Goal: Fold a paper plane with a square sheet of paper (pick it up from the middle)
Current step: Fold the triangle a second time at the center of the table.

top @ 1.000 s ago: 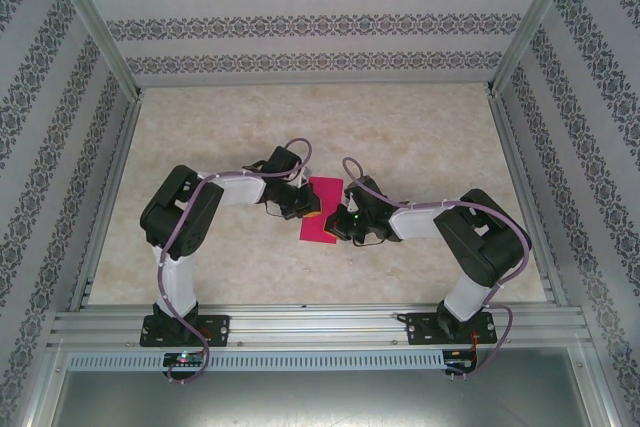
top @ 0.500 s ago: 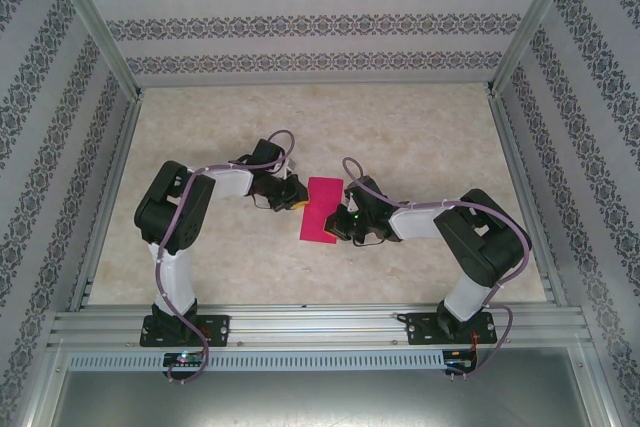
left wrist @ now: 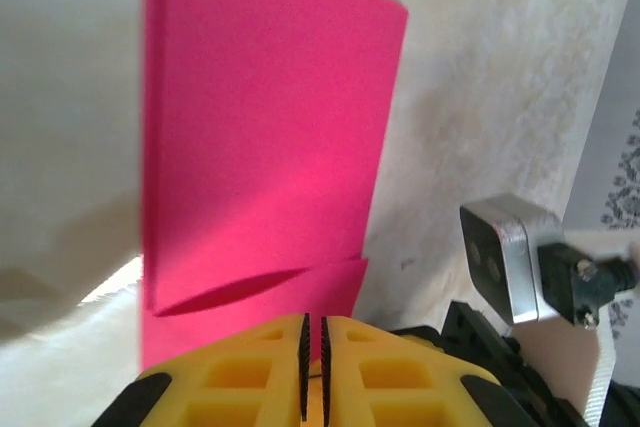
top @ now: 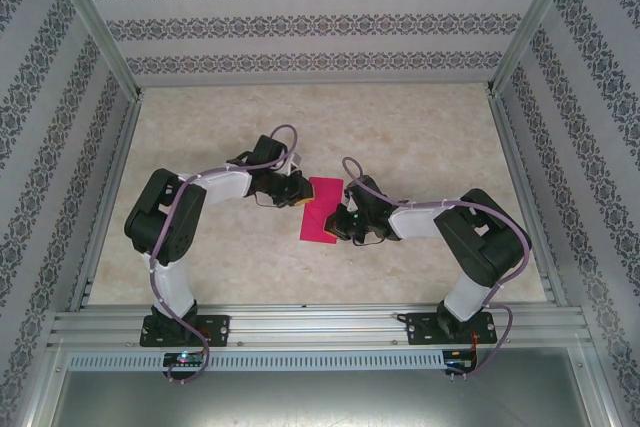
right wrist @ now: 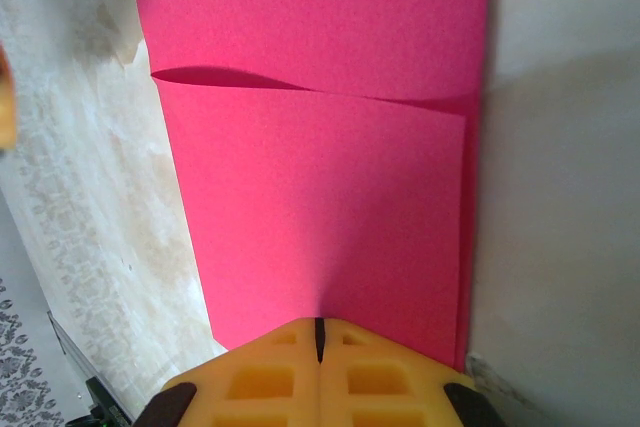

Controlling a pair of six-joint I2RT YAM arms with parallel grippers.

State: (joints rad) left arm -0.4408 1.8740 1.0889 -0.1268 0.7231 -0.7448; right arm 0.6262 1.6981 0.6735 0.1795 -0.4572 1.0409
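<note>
One square sheet of paper (top: 321, 209), pink. One flap (right wrist: 320, 237) folded over on it. Two arms: one left arm (top: 165, 222), one right arm (top: 480, 237). Two grippers: one left gripper (left wrist: 312, 342), one right gripper (right wrist: 319, 332). Two yellow fingers (left wrist: 260, 367) on each, four in all. One table (top: 400, 137). One small silver camera (left wrist: 505, 257).

Matt smooth paper (right wrist: 320, 197); right claw (right wrist: 320, 332) yellow plastic.

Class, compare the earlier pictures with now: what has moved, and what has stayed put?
The left pincer drew away leftward from the pink paper, then came back to its left edge. The right pincer stayed at the paper's right edge, and the paper kept its place.
</note>
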